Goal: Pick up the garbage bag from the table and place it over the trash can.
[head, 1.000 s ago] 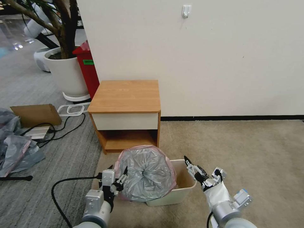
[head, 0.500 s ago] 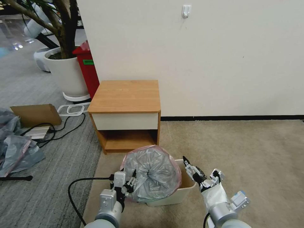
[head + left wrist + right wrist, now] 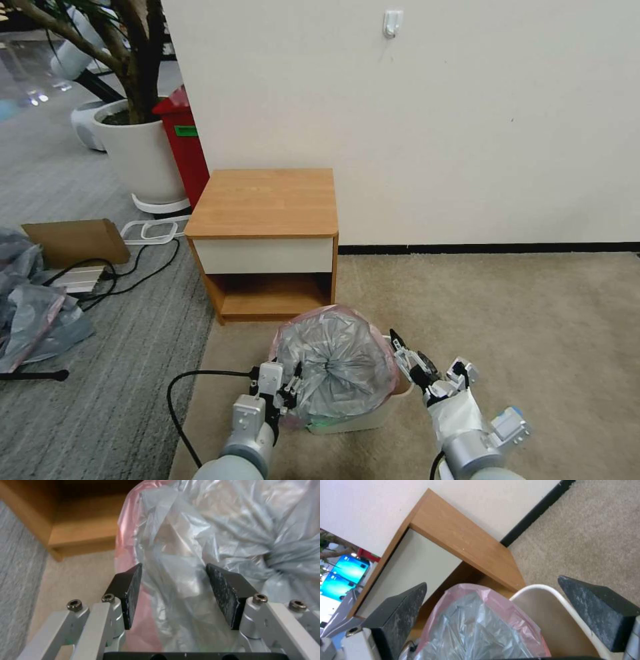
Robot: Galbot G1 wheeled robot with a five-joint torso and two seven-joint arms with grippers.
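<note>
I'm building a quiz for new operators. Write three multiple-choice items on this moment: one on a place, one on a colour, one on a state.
1. Where is the garbage bag?
A. on the table top
B. over the trash can on the carpet
C. on the table's lower shelf

2. What colour is the bag's rim?
A. pinkish-red
B. green
C. black

3. How is the right gripper?
A. shut on the bag
B. shut on the can's rim
C. open, beside the bag

Answers:
1 B: the bag covers the trash can, in front of the table.
2 A: the pink edge shows.
3 C: its pads stand apart, empty.
</note>
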